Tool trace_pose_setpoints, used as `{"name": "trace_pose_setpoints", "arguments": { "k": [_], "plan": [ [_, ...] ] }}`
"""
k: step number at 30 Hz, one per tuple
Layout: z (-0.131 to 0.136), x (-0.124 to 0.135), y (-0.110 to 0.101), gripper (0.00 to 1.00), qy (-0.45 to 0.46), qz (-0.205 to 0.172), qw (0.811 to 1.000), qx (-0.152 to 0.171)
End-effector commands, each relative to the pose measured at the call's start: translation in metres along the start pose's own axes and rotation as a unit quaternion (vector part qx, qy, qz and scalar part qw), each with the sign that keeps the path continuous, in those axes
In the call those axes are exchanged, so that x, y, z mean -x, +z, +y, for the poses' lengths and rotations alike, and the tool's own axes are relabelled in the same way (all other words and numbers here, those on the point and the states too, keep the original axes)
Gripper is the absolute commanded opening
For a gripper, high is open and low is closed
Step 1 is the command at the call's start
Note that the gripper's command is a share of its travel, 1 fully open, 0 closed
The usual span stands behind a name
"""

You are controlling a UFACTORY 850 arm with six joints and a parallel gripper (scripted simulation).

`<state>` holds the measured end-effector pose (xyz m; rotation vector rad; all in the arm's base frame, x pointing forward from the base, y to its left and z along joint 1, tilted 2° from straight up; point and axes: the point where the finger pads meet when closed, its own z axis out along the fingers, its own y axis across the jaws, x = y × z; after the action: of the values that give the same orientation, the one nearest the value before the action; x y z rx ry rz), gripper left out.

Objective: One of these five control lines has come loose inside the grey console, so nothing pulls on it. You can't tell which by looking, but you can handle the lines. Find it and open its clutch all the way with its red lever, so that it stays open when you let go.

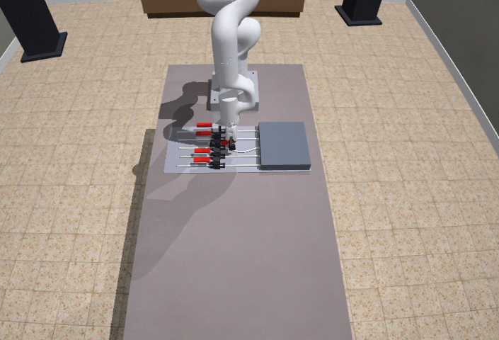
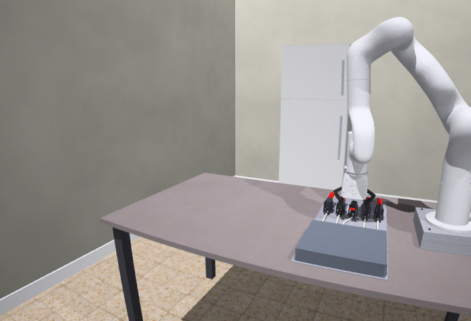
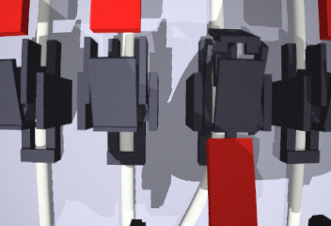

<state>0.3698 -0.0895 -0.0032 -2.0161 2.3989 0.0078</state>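
The gripper (image 2: 353, 199) is wide open and holds nothing, so it should lift straight up without bumping the flipped red lever (image 3: 231, 181).

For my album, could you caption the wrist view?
One red lever flipped toward the camera, its line bent slack.

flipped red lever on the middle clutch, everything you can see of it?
The flat, matte red rectangular lever looks like plastic. It hinges from the dark grey middle clutch and lies thrown toward the grey console, opposite the other red levers. Its white line sags in a curve instead of running straight. The open gripper hovers above; nothing grips the lever.
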Motion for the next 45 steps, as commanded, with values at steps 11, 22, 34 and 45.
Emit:
{"name": "trace_pose_setpoints", "arguments": {
  "k": [11, 22, 34, 45],
  "plan": [
    [0.0, 0.0, -0.01, 1.0, 0.0, 0.017, 1.0, -0.009],
    [0.0, 0.0, -0.016, 1.0, 0.0, 0.017, 1.0, -0.009],
    [0.0, 0.001, -0.022, 1.0, 0.0, 0.017, 1.0, -0.009],
    [0.0, 0.001, -0.026, 1.0, 0.0, 0.017, 1.0, -0.009]
  ]
}}
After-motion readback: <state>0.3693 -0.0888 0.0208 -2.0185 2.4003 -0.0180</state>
